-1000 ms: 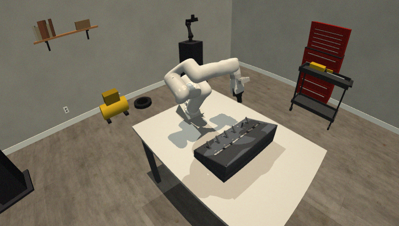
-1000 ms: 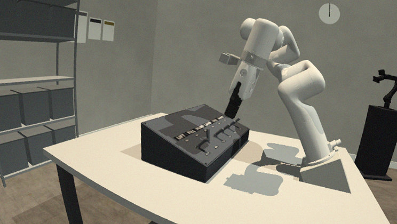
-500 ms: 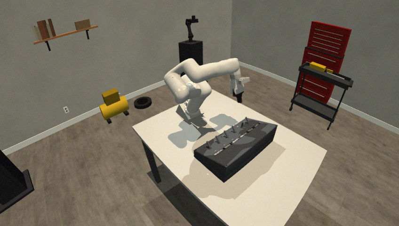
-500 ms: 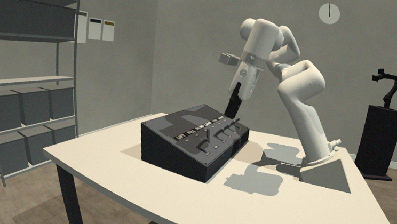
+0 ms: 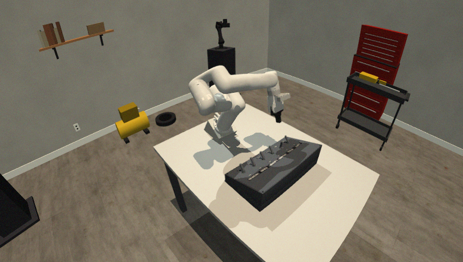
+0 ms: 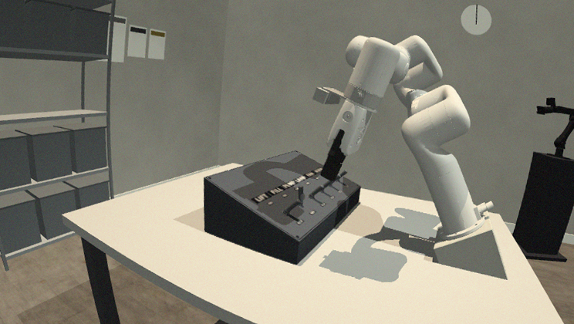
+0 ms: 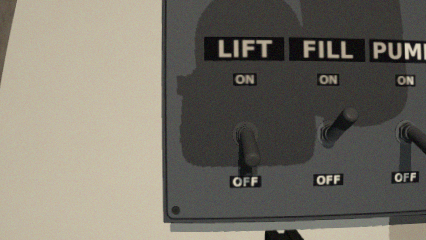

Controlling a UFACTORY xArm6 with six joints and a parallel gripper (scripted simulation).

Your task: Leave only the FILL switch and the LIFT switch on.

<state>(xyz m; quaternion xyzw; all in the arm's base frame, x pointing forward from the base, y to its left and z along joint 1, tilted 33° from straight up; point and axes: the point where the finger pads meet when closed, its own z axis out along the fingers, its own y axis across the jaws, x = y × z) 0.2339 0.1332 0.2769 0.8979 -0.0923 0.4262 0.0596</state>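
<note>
The short dark toggle lever under the LIFT label (image 7: 248,145) points down toward its OFF mark, so it appears off. The matching lever under the FILL label (image 7: 340,123) leans up toward ON, so it looks on already. A 3rd lever, under PUMP (image 7: 413,135), is cut by the frame edge and its setting is hard to judge. All sit in 1 row along the sloped face of the dark grey box-shaped console (image 6: 248,222), which rests loose near the middle of the cream table top (image 6: 208,273).

The levers look stiff, small and smooth, better nudged at the tip than pinched. Since the console is unfastened, a hard sideways shove could slide the whole box; a push along the lever's own travel, pressing slightly downward, seems safer.

The black 2-finger gripper (image 6: 332,162) on the white arm hangs above the far end of the switch row, fingers pressed fully together with nothing between them, suited to poking.
</note>
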